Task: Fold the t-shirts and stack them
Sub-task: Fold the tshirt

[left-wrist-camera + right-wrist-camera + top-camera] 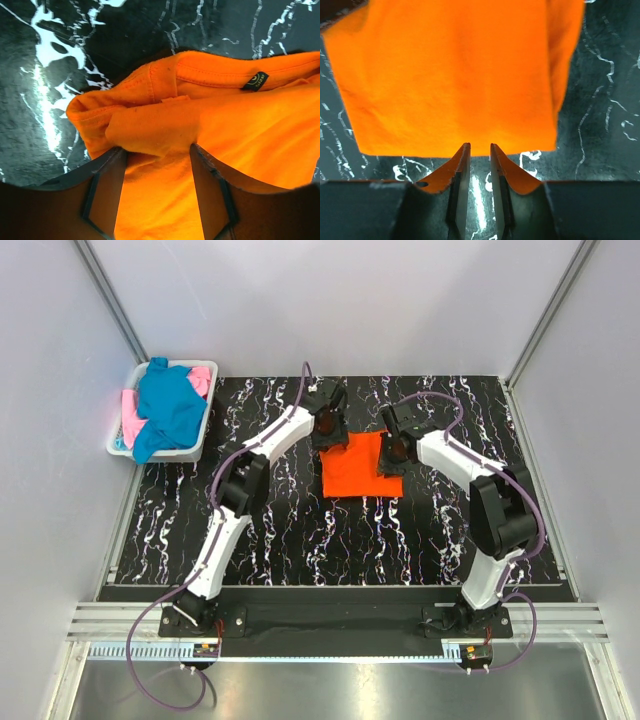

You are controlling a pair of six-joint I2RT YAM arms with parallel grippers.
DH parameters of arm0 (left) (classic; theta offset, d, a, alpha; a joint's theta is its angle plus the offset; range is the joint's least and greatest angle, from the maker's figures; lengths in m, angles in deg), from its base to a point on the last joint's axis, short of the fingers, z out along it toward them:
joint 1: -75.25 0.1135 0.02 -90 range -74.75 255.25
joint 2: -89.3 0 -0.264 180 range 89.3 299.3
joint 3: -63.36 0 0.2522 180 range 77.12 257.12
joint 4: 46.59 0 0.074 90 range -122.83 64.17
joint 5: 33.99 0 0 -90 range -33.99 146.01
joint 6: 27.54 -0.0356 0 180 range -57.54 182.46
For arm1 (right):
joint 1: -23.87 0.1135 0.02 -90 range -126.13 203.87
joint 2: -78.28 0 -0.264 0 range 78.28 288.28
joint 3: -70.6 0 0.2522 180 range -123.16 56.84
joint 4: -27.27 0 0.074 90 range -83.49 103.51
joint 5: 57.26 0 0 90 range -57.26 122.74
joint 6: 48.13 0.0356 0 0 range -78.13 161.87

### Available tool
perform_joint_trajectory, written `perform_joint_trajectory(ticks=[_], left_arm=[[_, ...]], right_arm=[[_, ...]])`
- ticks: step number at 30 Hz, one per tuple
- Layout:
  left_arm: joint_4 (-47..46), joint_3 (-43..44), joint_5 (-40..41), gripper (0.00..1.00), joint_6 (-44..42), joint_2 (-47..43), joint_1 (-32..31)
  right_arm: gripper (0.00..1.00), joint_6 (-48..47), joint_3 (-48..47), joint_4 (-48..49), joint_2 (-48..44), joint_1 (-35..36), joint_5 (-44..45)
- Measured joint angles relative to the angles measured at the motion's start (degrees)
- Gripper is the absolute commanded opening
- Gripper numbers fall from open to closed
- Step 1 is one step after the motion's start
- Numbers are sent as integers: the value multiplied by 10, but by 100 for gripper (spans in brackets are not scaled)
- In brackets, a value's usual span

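Note:
The bright orange t-shirt [355, 472] lies folded into a flat square at the middle of the table. My left gripper [328, 430] is down at its far left corner. In the left wrist view the gripper [156, 149] has its jaws well apart, with a bunched fold of the orange t-shirt [165, 120] by the collar at its tips and cloth lying between the fingers [107, 190]. My right gripper [392, 455] sits at the shirt's right edge. There the gripper [479, 145] stands a narrow gap open, tips hovering above the hem of the orange t-shirt [455, 75], with only table between them.
A white basket [120, 447] stands at the table's far left corner, holding a teal-blue t-shirt [170, 410] heaped over a pink one [203, 378]. The black marbled tabletop [300, 540] runs toward me from the orange t-shirt. Grey walls close in both sides.

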Motion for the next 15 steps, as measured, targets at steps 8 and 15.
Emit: perform_joint_trajectory(ticks=[8,15], left_arm=[[-8,0,21,62,0,0,-3],[-10,-14,71,63,1,0,-2]], right_arm=[[27,4,26,29,54,2,-6],[27,34,78,75,42,2,-5]])
